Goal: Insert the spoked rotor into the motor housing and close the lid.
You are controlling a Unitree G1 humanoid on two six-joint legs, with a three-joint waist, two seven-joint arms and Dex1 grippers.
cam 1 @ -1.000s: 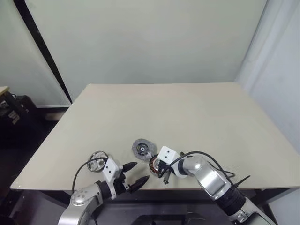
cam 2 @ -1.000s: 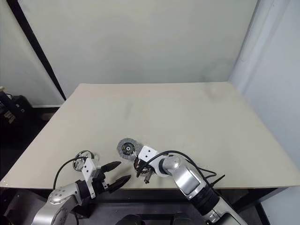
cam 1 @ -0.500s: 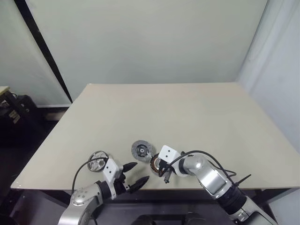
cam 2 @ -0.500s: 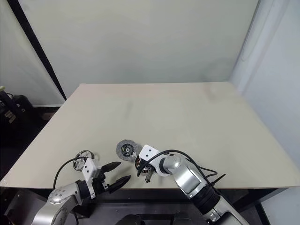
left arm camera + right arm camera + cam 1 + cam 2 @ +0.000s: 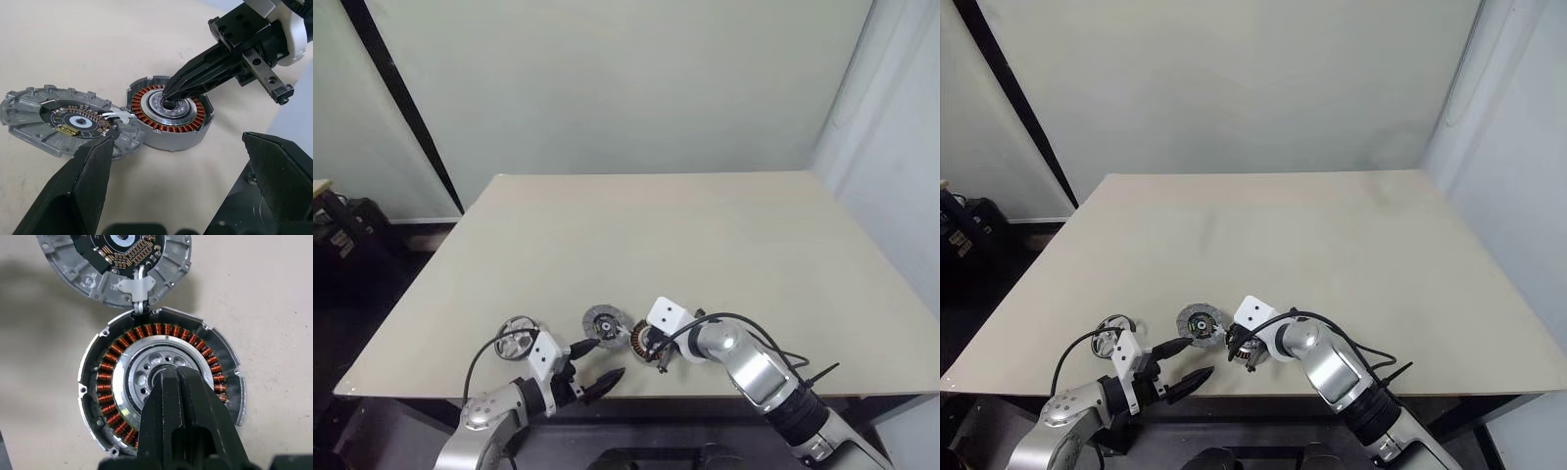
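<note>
The motor housing point(image 5: 159, 384) sits flat on the beige table point(image 5: 705, 245), close to the table's near edge, its ring of copper-orange windings facing up around a silver hub. The right gripper point(image 5: 168, 94) comes down onto it at a slant with its two black fingers pressed together, and their joined tips rest in the dark hole at the centre of that hub. The fingers are clenched shut, and whether they actually grip anything inside the hole I cannot tell.

The lid point(image 5: 73, 125) lies flat on the table touching the housing's rim on the side toward the robot's left. It faces up with a dark circuit ring round a pale centre, and a short bundle of white wires point(image 5: 115, 116) runs from it into the housing's edge through a small silver tab point(image 5: 133, 285).

The spoked rotor point(image 5: 516, 335) lies further out on that same side of the housing, beyond the lid and apart from it, near the table's front edge, with a black cable point(image 5: 489, 351) from the left arm crossing over it.

The left gripper point(image 5: 592, 363) hovers just in front of the lid, nearer the table's edge than the housing, its two fingers spread wide and holding nothing.
</note>
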